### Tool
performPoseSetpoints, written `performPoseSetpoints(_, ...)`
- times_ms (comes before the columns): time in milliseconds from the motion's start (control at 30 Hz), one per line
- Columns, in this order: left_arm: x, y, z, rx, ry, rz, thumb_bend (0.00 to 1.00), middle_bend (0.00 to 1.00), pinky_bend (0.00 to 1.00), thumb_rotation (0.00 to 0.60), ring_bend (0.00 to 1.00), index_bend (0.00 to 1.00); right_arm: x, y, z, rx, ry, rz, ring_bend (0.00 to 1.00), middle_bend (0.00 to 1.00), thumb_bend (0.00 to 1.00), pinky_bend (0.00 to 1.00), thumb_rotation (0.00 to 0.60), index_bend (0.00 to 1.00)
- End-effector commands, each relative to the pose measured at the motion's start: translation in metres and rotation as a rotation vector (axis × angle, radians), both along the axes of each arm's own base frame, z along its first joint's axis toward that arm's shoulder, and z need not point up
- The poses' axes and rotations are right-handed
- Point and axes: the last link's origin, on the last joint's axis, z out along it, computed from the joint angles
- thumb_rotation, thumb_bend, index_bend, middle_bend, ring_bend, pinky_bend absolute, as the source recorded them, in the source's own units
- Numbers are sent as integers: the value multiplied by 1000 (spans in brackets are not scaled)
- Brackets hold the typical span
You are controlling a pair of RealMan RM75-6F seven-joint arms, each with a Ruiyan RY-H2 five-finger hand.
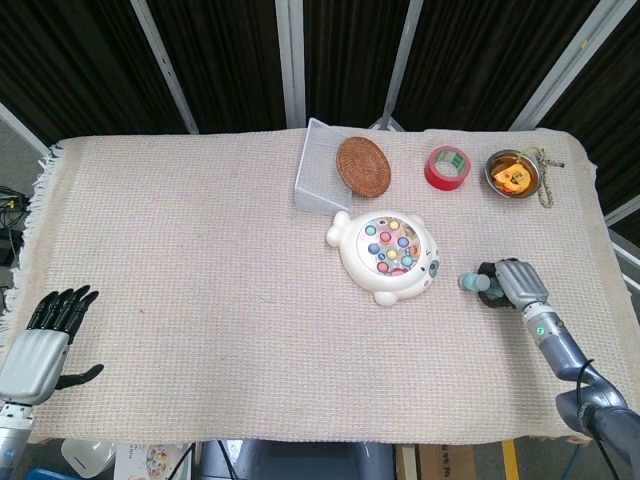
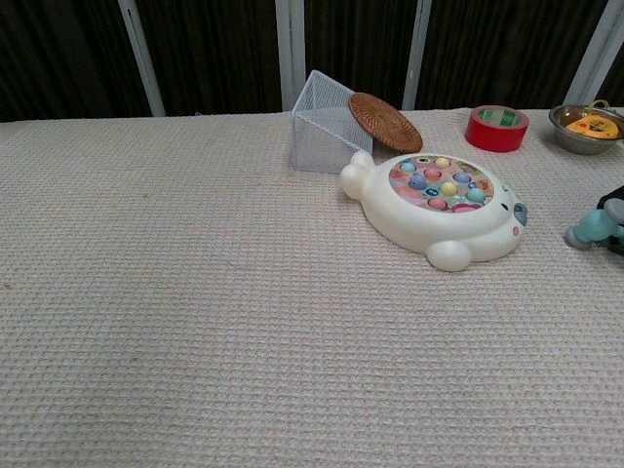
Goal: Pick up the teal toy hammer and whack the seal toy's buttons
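Observation:
The white seal toy lies mid-table with several coloured buttons on its round top. Just to its right, my right hand grips the teal toy hammer; the hammer's head pokes out toward the seal, close to the cloth. In the chest view the hammer's head and dark fingers show at the right edge. Far off at the near left corner, my left hand hovers open with nothing in it.
A tipped wire basket with a woven coaster leaning on it stands behind the seal. A red tape roll and a metal bowl with a keychain sit at the back right. A beige woven cloth covers the table.

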Motion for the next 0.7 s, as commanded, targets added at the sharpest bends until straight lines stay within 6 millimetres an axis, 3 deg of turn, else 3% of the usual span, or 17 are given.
performPoseSetpoints(33, 0, 0, 0, 0, 0, 1, 46, 0, 0, 600, 0, 0, 0, 0, 0, -1, 0, -2, 357, 557, 357, 242, 600, 543)
performPoseSetpoints(400, 0, 0, 0, 0, -2, 0, 46, 0, 0, 600, 0, 0, 4, -3, 5, 8, 2, -4, 321, 511, 358, 198, 600, 469)
performPoseSetpoints(500, 0, 0, 0, 1, -2, 1, 46, 0, 0, 600, 0, 0, 5, -4, 6, 13, 4, -6, 286, 468, 357, 167, 600, 382)
performPoseSetpoints(700, 0, 0, -1, 2, -3, -1, 46, 0, 0, 600, 0, 0, 9, -6, 7, 37, 14, -12, 169, 324, 357, 88, 600, 113)
